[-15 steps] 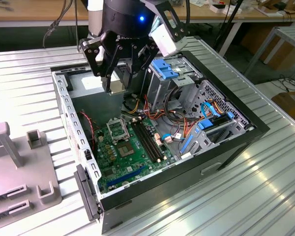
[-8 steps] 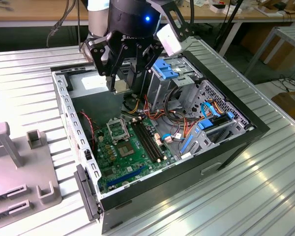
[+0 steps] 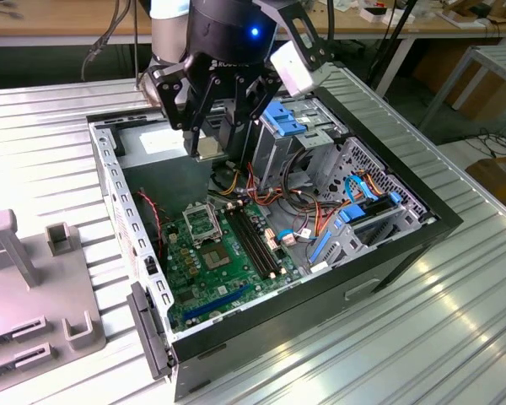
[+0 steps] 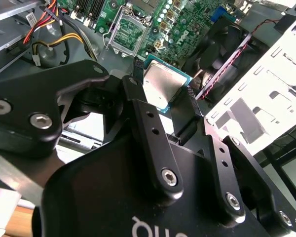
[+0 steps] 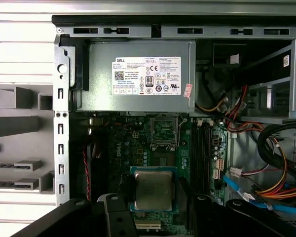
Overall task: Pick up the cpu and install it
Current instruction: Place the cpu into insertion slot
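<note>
Silver cpu: one | tool: one, pinching the cpu above open computer case | socket: one

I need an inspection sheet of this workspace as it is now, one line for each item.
Surface: ribbed metal table, carrying an open computer case.
Job's things: cpu held above the motherboard; socket empty.
Clutter: grey fixture blocks at the exterior view's left.
Grippers: tool shut on the cpu.
Cables: red, yellow and black wires and blue cables inside the case.
Surroundings: workbenches behind.
</note>
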